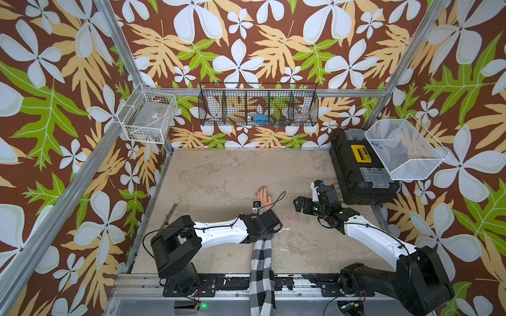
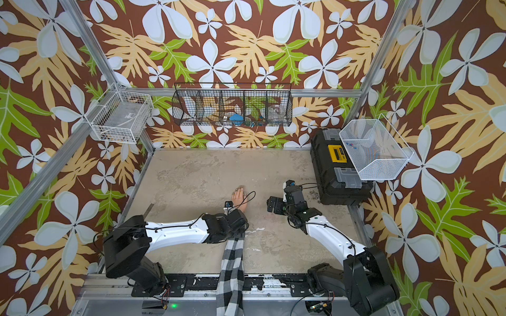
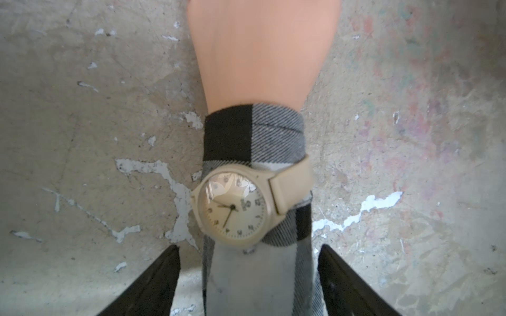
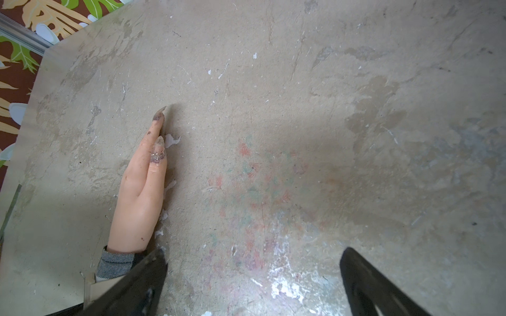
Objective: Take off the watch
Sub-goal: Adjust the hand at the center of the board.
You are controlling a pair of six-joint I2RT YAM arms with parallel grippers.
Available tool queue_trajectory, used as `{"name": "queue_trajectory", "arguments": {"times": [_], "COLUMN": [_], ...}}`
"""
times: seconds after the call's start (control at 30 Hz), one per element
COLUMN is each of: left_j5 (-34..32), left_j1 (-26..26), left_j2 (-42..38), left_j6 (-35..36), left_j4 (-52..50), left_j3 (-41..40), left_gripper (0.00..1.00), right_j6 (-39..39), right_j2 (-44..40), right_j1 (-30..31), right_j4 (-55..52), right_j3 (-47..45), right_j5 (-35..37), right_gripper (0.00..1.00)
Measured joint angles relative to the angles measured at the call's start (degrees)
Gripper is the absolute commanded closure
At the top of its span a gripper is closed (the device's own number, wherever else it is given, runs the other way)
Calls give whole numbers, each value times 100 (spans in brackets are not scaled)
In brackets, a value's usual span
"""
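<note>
The watch (image 3: 232,209), with a round pale face and a cream strap (image 3: 291,186), sits around the black-and-white checked sleeve (image 3: 254,136) just behind the mannequin hand (image 3: 262,54). In the left wrist view my left gripper (image 3: 249,247) is open. Its dark fingers (image 3: 167,273) straddle the sleeve just behind the watch, with a gap on each side. In both top views the left arm's wrist (image 1: 260,223) covers the watch. My right gripper (image 4: 254,253) hangs open over bare table to the right of the hand (image 4: 139,197), holding nothing.
A black toolbox (image 1: 361,169) stands at the back right under a white mesh basket (image 1: 402,149). A black wire basket (image 1: 258,105) hangs on the back wall and a white one (image 1: 149,116) on the left. A cable loop (image 1: 279,198) lies beside the hand (image 1: 262,197).
</note>
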Motion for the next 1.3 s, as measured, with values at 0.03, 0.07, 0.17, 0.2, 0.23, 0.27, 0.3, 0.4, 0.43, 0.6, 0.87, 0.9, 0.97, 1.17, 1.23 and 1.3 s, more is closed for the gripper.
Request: {"name": "queue_trajectory", "arguments": {"times": [0.03,0.07,0.17,0.2,0.23,0.27,0.3,0.4,0.43,0.6,0.87,0.9,0.97,1.17,1.23,1.3], "left_j5": [-11,-13,-33,-37,-42,-52,-52,-59,-63,-291,-299,-284,-201,-179,-168,-140], "left_j1": [0,0,0,0,0,0,-4,-7,-7,7,7,7,7,7,7,7], "left_j2": [33,72,164,192,214,238,254,269,269,173,17,-11,-55,-201,-214,-214], "left_j6": [22,57,74,90,92,107,109,149,146,238,319,334,369,396,426,426], "left_j4": [-2,0,39,61,83,116,140,227,251,450,457,448,444,466,472,503], "left_j3": [0,9,44,57,63,63,63,48,39,33,33,33,33,-13,-17,-33], "left_gripper": [23,25,31,32,34,37,40,49,52,68,84,86,89,90,78,58], "right_j6": [-2,-2,-24,-26,-44,-68,-68,-70,-72,-85,-81,-74,-59,68,92,109], "right_j2": [0,0,-35,-50,-66,-74,-85,-114,-125,-166,-192,-192,-192,-127,-94,-63], "right_j1": [-2,-7,-42,-52,-61,-63,-63,-63,-63,-68,-68,-68,-68,-68,-68,-68], "right_j4": [0,0,0,-2,0,-7,-2,-2,-2,-4,44,61,125,243,273,315], "right_j3": [-2,-2,-42,-61,-81,-96,-116,-170,-192,-280,-378,-382,-387,-376,-358,-341], "right_j5": [0,2,9,24,24,28,37,17,17,-24,-273,-304,-374,-697,-769,-839], "right_gripper": [0,0,0,0,0,0,0,0,0,0,0,0,0,0,0,0]}}
